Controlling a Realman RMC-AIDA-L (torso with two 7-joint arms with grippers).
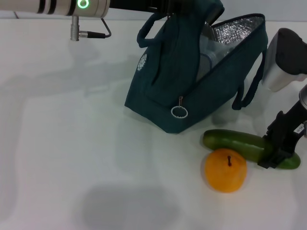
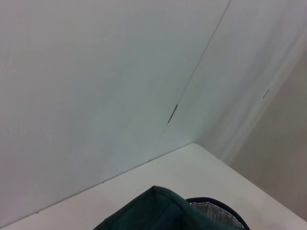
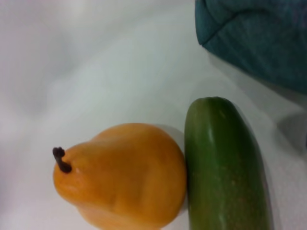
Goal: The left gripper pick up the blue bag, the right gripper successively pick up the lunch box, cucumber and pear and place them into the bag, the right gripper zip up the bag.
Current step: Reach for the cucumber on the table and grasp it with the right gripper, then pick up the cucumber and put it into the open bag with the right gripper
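One head view shows right claw (image 1: pixel 277 152) seemingly clamped on cucumber (image 1: pixel 232 141), wrist view shows only pear (image 3: pixel 122 175) touching it.

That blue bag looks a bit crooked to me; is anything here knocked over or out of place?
Only the blue bag leans, tilted because the left tool holds it up by its top, mouth open. The cucumber and pear lie side by side, touching, on the table, intact. Nothing is spilled.
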